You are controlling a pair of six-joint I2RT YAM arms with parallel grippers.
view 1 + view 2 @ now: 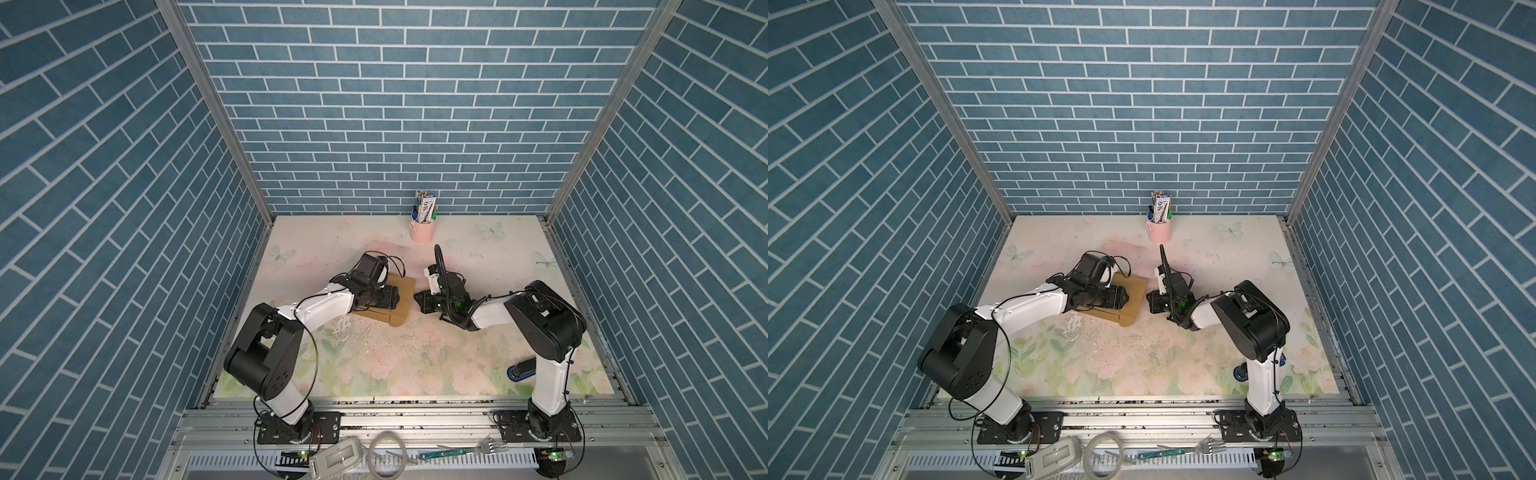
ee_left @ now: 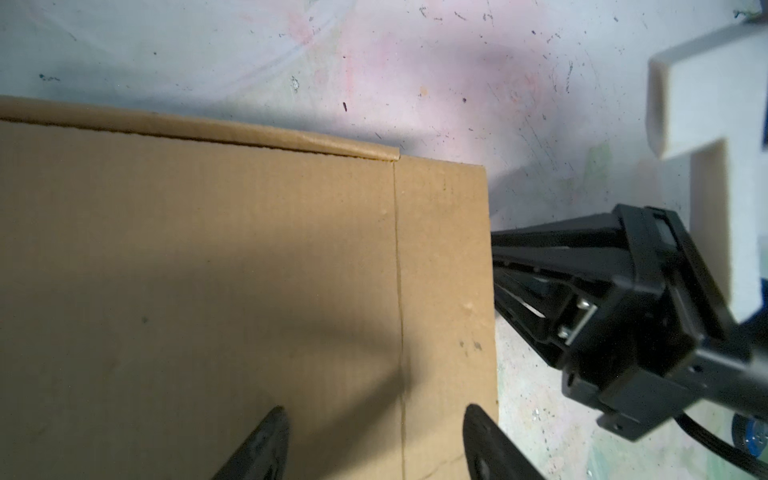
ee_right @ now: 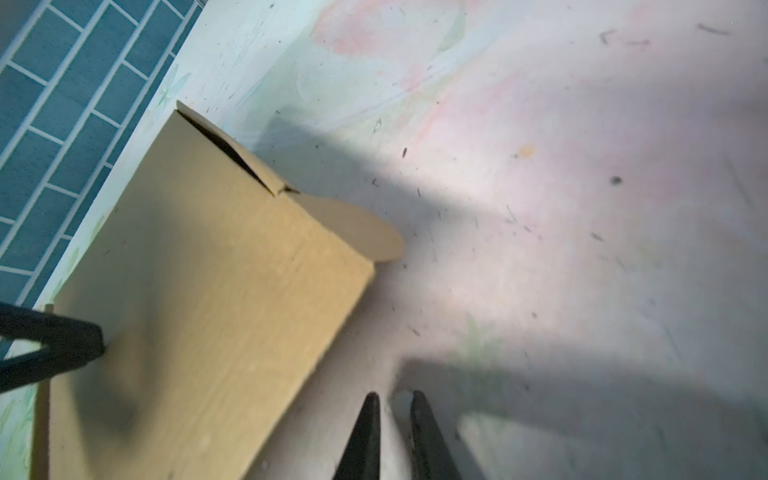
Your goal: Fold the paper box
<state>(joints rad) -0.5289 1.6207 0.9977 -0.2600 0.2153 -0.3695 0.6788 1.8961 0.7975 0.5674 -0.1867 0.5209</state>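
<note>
The paper box is plain brown cardboard, lying left of the table's middle. Its flat top panel has a crease line near the edge. A rounded flap sticks out at one corner of the box. My left gripper stands open just over the top panel, with nothing between its fingers; whether they touch the cardboard I cannot tell. My right gripper hovers over the bare table beside the box's right edge. It is all but shut, with only a slit, and empty.
A pink cup full of pens stands at the back wall. A blue object lies by the right arm's base. A fork, a clear ring and a white case sit on the front rail. Brick-patterned walls enclose three sides.
</note>
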